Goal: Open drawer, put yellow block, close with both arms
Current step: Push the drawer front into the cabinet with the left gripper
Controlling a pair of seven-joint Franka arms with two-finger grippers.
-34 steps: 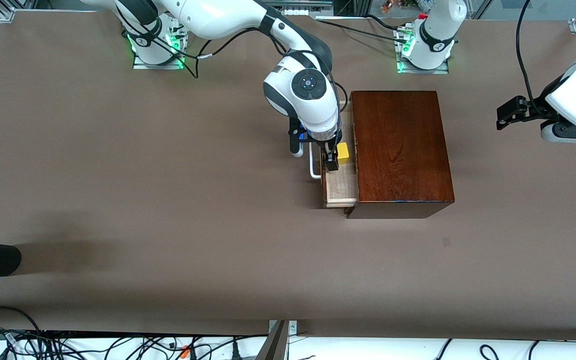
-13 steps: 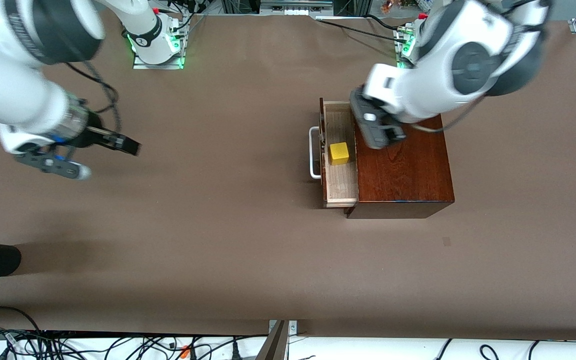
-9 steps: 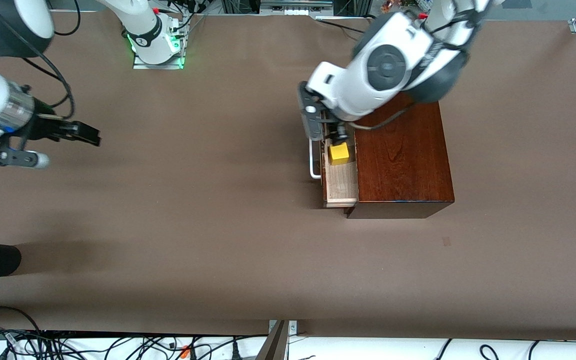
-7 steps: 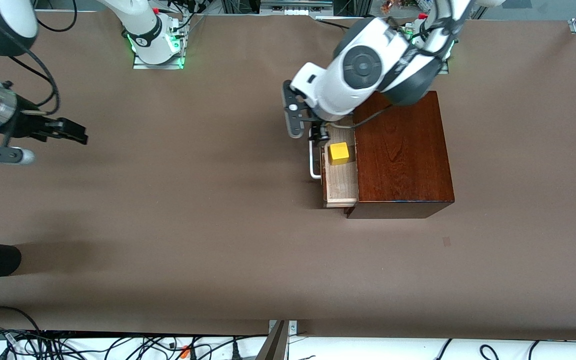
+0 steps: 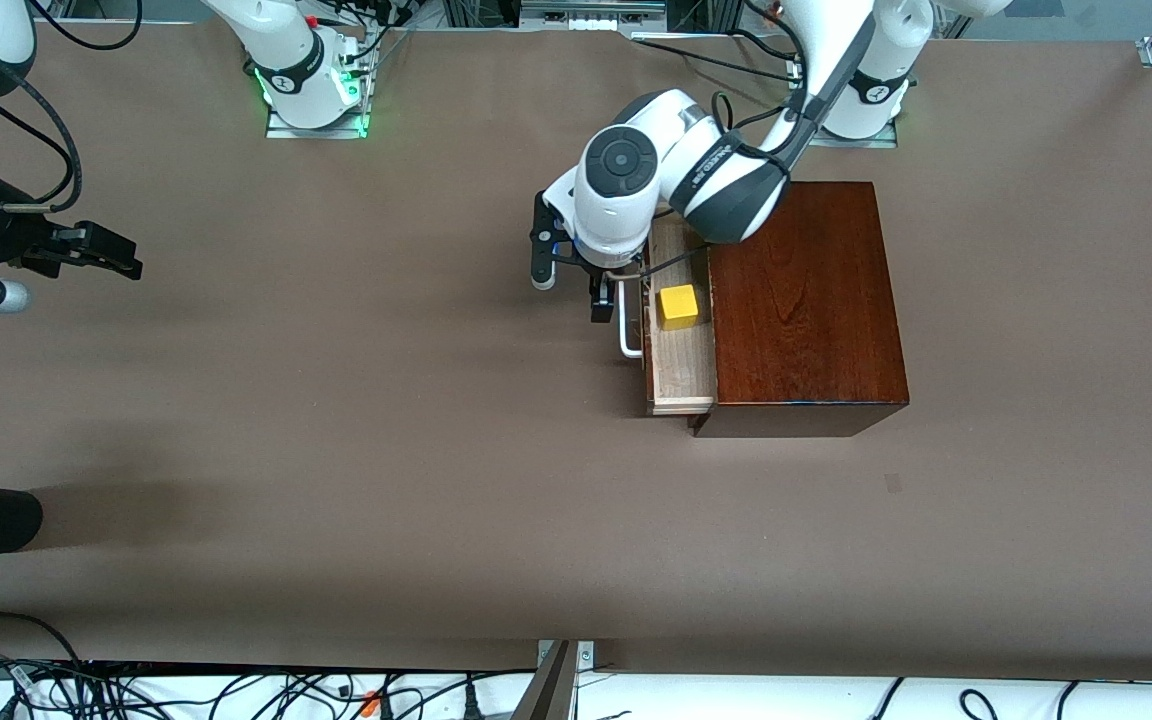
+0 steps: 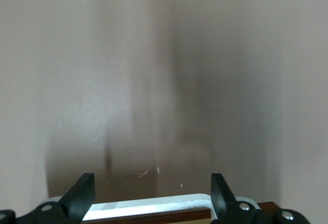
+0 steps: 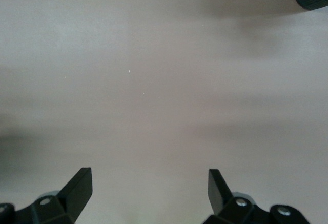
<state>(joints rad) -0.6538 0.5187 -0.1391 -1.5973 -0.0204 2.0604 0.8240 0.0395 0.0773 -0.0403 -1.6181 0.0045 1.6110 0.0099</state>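
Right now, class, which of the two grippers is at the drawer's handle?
The left gripper: open, by the white handle. The right gripper waits open over bare table.

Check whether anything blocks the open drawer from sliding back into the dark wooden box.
Nothing visible does. The small yellow block sits inside the pale wood drawer, and the open left gripper hovers at its white bar handle.
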